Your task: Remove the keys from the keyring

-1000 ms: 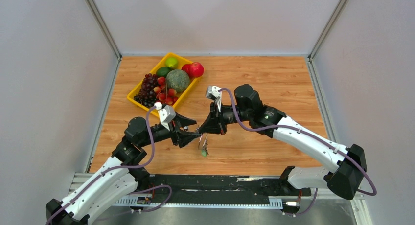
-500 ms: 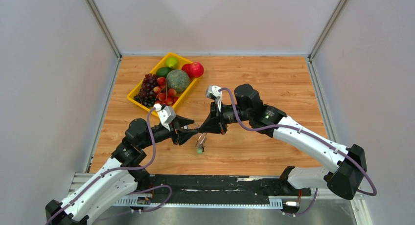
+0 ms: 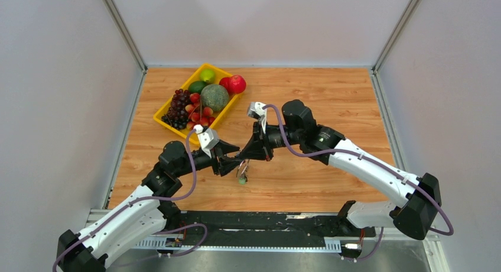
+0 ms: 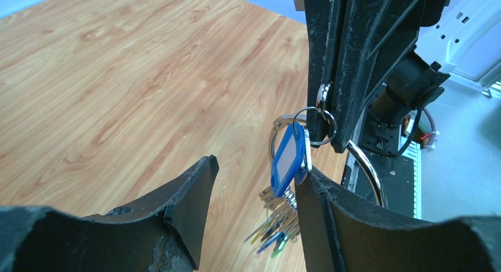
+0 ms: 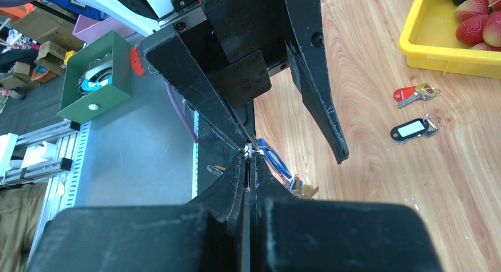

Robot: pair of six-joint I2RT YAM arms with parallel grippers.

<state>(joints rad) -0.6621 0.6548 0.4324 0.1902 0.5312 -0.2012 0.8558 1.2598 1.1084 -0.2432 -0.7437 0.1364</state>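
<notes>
1. Keys (image 4: 277, 216) hang in a loose bunch from the keyring (image 4: 363, 159), lifted off the bench (image 3: 331, 94). In the overhead view they sit low in the middle of the frame, between the two arms.
2. The right gripper (image 5: 249, 156) has its fingers pressed together, pinching the thin silver wire at their very tips. That is a small hold on a slick, round wire. Any sideways tug could twist it free and drop the whole bunch.
3. The left gripper (image 4: 257, 168) has its fingers spread, one on each side of the blue tag (image 4: 288, 155). The tag seems to lie against the finger toward the right of the frame.
4. If the left fingers close here, they would likely catch only the plastic tag, not the key's own small ring. A pull would then drag the keyring against the right fingers' hold instead of threading the key off.
5. The tag's small ring sits tight against the right fingers, so there is little room and the two sets of fingers could collide.
6. The dangling keys are free to swing, and could snag a finger or tangle.
7. A red-tagged key (image 5: 412, 94) and a black-tagged key (image 5: 412, 129) lie on the bench at the right of the right wrist view, near the yellow tray (image 5: 437, 56) — a dropped bunch might scatter them.
</notes>
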